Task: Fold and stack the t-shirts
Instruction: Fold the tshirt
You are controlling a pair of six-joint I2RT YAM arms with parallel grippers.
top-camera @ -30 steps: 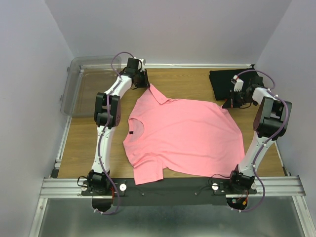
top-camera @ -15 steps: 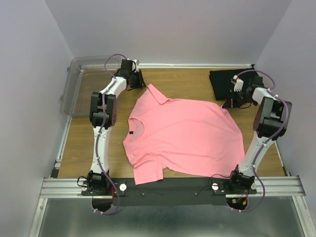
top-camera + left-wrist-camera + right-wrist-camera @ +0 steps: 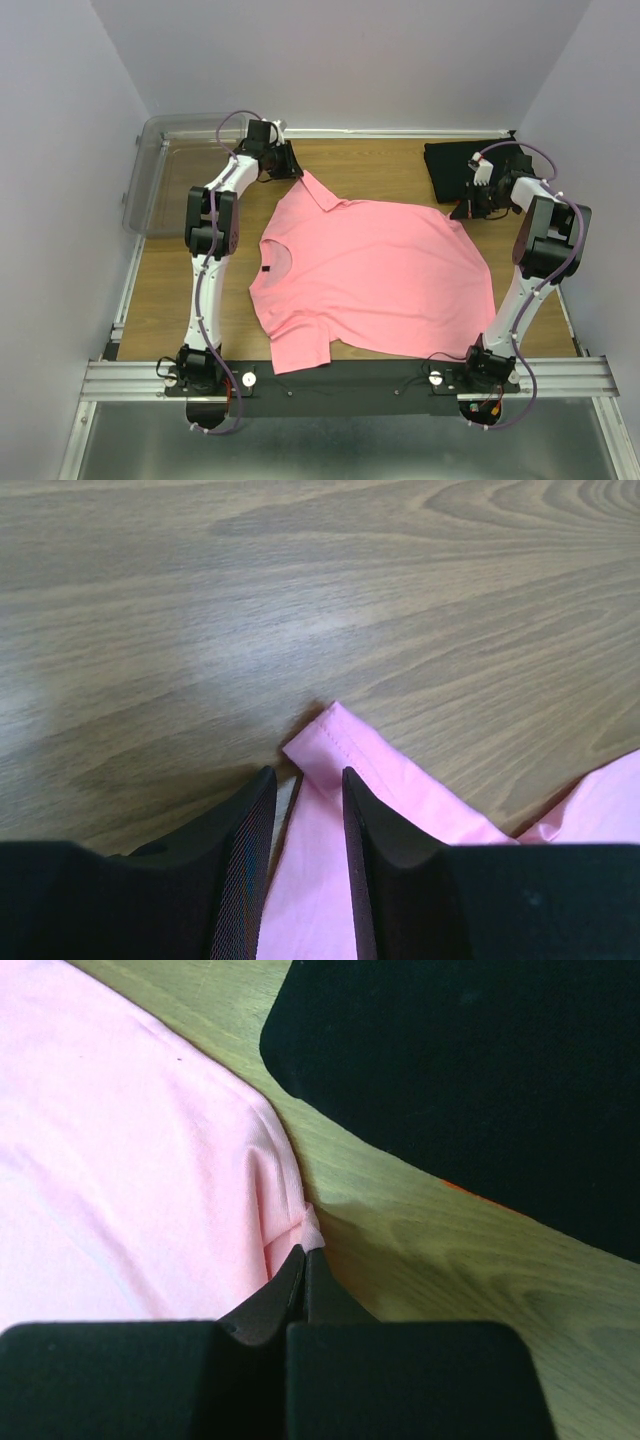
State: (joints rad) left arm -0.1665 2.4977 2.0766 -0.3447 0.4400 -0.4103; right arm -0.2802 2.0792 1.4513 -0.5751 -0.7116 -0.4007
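The wooden table [image 3: 400,170] is covered across its middle by the salmon-pink t-shirt [image 3: 380,270]. The shirt is spread flat, with its neck toward the left arm's side and its hem toward the right arm's side. A dark neck label [image 3: 267,270] is seen inside its collar. Beyond the shirt's far sleeve and to its left, a clear plastic bin [image 3: 165,180] is set at the table's far left corner. Just past the shirt's far hem corner, a black t-shirt [image 3: 450,165] is laid folded into a rectangle. A sliver of an orange t-shirt [image 3: 465,1192] is seen under its edge. The left gripper [image 3: 305,780] is placed at the tip of the shirt's far sleeve. Its fingers are parted narrowly with the pink cloth lying between them, and they are not pressed onto it. The right gripper [image 3: 305,1255] is closed, and a small pinch of the shirt's far hem corner is held at its fingertips.
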